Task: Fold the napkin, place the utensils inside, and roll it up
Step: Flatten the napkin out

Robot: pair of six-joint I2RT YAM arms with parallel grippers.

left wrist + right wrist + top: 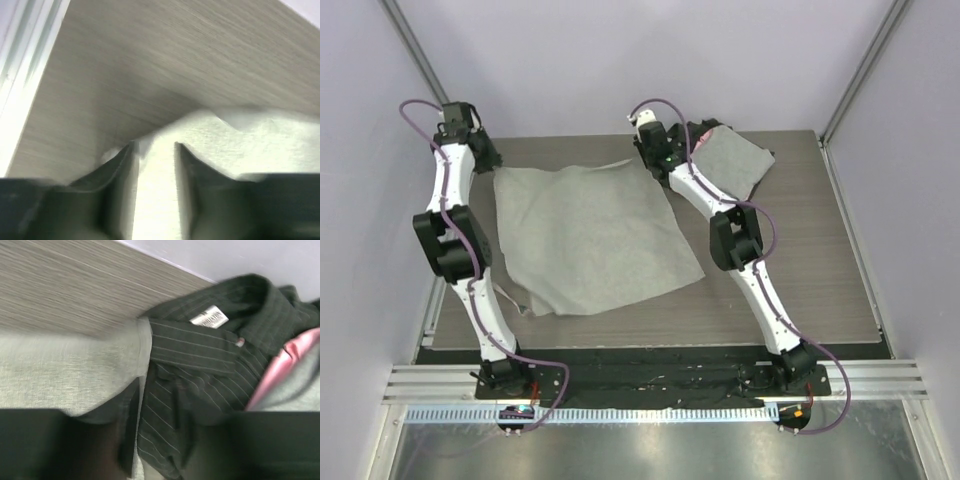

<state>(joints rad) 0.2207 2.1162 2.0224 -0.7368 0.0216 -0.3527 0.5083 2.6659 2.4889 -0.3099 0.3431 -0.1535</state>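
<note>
The napkin (pixel 590 235) lies spread almost flat on the table, a light-grey square with a small fold at its near left corner. My left gripper (pixel 485 157) hangs over the napkin's far left corner. In the left wrist view its jaws (pixel 155 147) stand parted, with the napkin (pixel 240 140) bright beneath the gap. My right gripper (pixel 655 155) is at the far right corner. Its dark fingers (pixel 175 400) stand apart over the napkin's corner (pixel 65 365) and a black striped shirt (pixel 200 355). The utensils are out of view.
A pile of cloths sits at the back right of the table (pixel 800 270): a folded grey cloth (pixel 735 160), the black striped shirt and a pink cloth (pixel 280 370). Pale walls enclose the table. A metal rail (pixel 20 75) runs along the left edge.
</note>
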